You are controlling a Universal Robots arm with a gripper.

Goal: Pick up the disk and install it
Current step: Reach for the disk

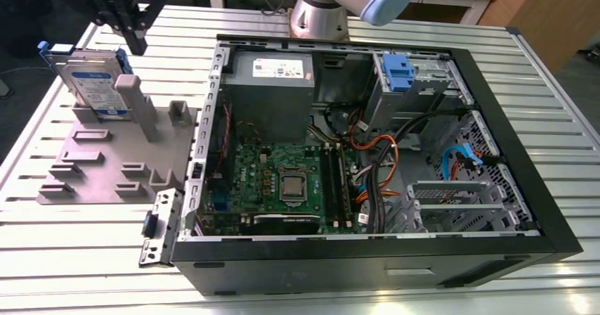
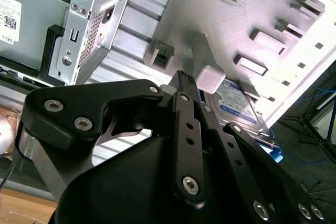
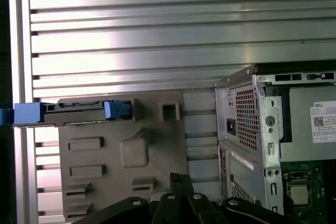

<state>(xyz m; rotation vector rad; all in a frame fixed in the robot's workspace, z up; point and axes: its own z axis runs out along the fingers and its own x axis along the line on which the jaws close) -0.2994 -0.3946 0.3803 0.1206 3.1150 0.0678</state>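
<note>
1. The disk point(image 1: 94, 83), a flat rectangular silver-grey metal hard drive with a white-and-blue label and a blue plastic carrier frame round its edges, stands on edge in a slot of the matte grey plastic fixture plate point(image 1: 94, 167). The plate lies on the ribbed aluminium tabletop point(image 1: 94, 259), to the exterior view's left of the open black computer case point(image 1: 375, 259).
2. The black gripper point(image 1: 136, 42) hangs above the disk, clear of it. In both wrist views its jaws look drawn together, with nothing between them.
3. In the first wrist view the disk point(image 3: 79, 113) shows edge-on as a thin dark bar with blue frame ends. In the second wrist view its labelled face point(image 2: 236, 100) sits just beside a blunt grey upright post point(image 2: 210, 77) of the fixture.
4. Handling, as a judgement:
   - The drive is probably dense and fairly heavy for its size, and fully rigid.
   - Its bare metal faces are smooth, so they could slip under a light pinch.
   - It is also sensitive to knocks.
5. Hold, as a judgement:
   - The free upper edge, across the thin thickness, looks like the sound place.
   - The jaws should press on the flat faces, not on the blue frame, which looks thinner and springier.
6. The fixture's raised rectangular sockets are hard-edged. The case interior is sheet steel, with a green circuit board and loose cables.
</note>
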